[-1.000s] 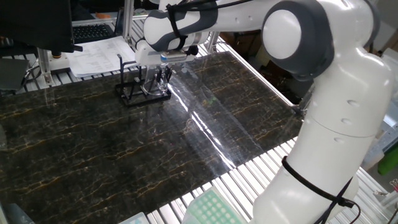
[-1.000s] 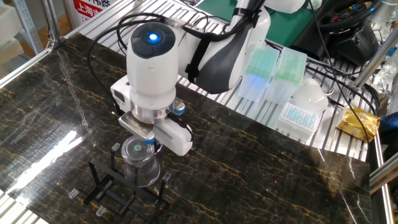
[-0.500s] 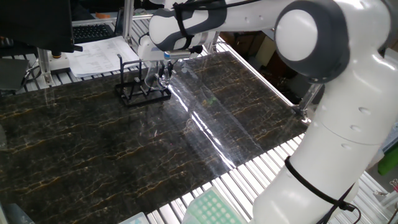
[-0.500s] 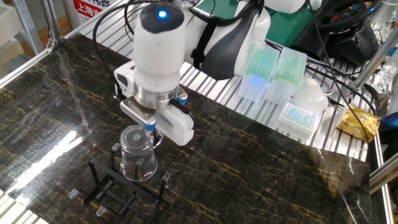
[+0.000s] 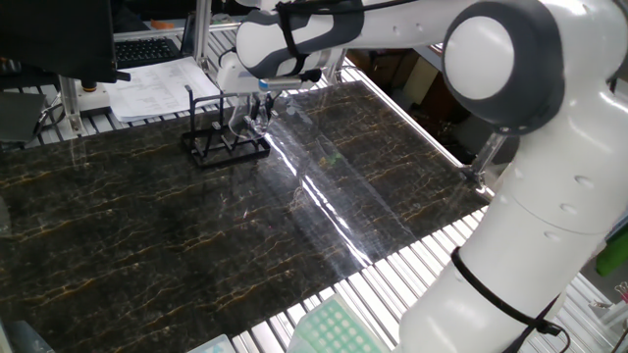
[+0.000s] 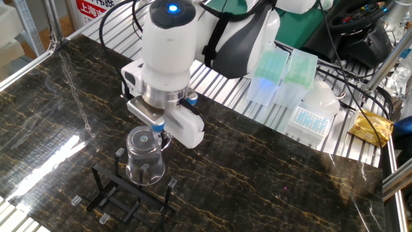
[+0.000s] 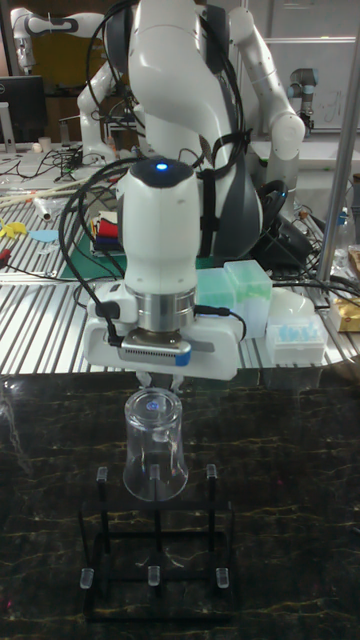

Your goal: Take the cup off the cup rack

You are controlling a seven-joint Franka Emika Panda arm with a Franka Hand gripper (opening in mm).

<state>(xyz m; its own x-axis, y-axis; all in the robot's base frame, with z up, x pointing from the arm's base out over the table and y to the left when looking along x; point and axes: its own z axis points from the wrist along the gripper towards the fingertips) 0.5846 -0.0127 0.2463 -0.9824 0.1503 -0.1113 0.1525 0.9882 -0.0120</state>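
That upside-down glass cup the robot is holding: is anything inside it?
Through the clear cup, one black peg of the cup rack still shows inside near the open rim. Nothing else shows inside. The gripper covers the cup's base, so the fingertips' hold is hidden.

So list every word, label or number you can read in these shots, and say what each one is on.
Red sign behind the table, top left of the other fixed view: white characters, cut off, with 上海 legible.
Papers by the keyboard in one fixed view: print too small to read.
Gold packet: no legible print.
Cup, cup rack, tool: no text visible.
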